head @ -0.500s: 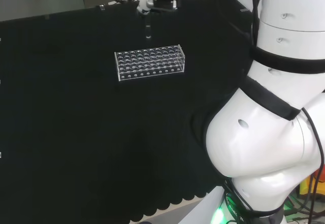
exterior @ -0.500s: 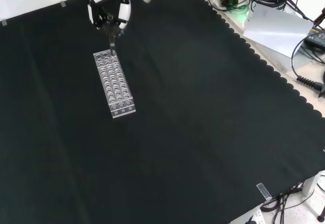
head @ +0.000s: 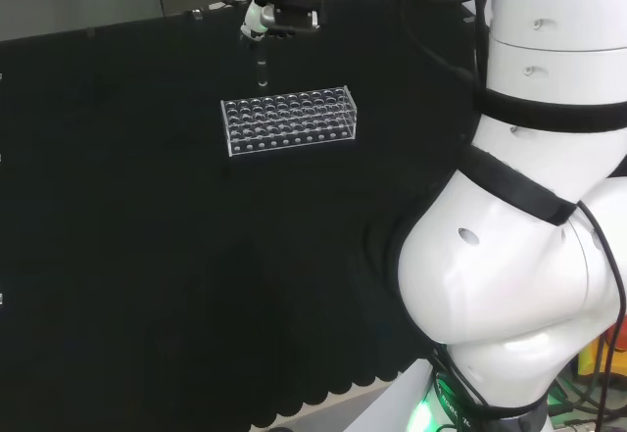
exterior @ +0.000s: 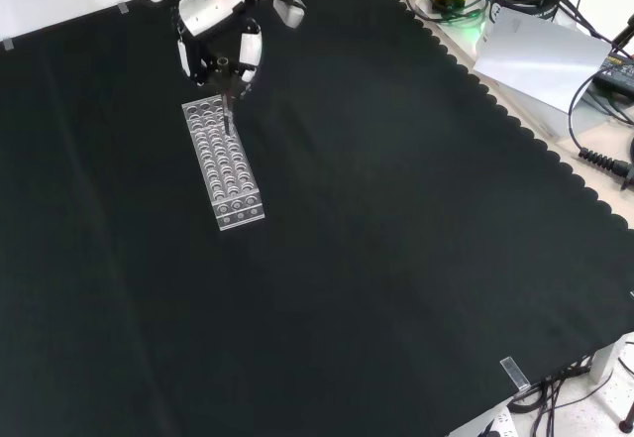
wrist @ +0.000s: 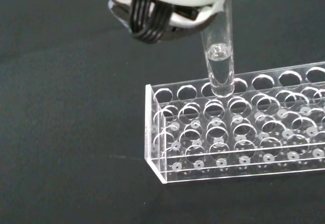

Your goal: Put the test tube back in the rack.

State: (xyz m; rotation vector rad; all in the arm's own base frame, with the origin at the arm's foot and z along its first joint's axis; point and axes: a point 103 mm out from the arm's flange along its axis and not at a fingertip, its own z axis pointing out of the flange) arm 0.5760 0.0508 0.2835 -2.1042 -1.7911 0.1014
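Fingers [exterior: 250, 53] of the hand [exterior: 220, 31] pinch the upright test tube [wrist: 219, 61] just above the rack [wrist: 238, 132].

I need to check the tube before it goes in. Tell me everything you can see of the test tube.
The test tube is clear, glass or plastic by its look, with a rounded bottom and a little clear liquid in its lower part. It hangs upright, its top held in the hand. Its tip is just above the holes at one end of the clear rack, not yet inside one. It does not touch the rack's top.
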